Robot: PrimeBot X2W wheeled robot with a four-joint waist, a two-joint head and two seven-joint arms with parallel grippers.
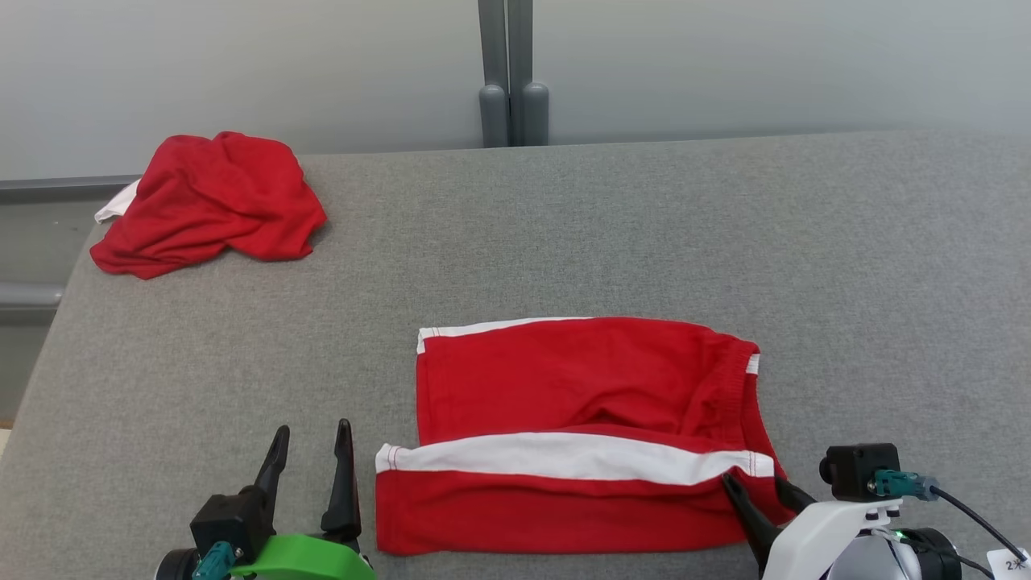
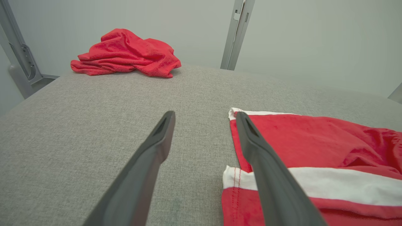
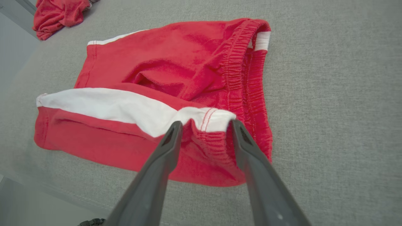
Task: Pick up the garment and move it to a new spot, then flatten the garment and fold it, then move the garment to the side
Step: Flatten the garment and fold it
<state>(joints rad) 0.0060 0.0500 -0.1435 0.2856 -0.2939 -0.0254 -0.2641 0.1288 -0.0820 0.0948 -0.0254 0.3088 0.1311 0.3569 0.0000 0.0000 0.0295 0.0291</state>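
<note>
The garment (image 1: 580, 387) is a pair of red shorts with white side stripes, lying folded near the front of the grey table (image 1: 564, 225). My right gripper (image 1: 755, 482) is at its near right corner. In the right wrist view the right gripper (image 3: 206, 124) is open, its fingers straddling the bunched white and red waistband corner of the garment (image 3: 176, 69). My left gripper (image 1: 312, 428) stands open just left of the garment's left edge, holding nothing. In the left wrist view the left gripper (image 2: 204, 115) has its right finger over the hem of the garment (image 2: 314, 147).
A crumpled red cloth pile (image 1: 209, 201) lies at the table's far left corner, also visible as the pile (image 2: 125, 51) and the pile (image 3: 56, 14). Two grey posts (image 1: 513, 72) stand against the wall behind. The table's left edge drops off near the pile.
</note>
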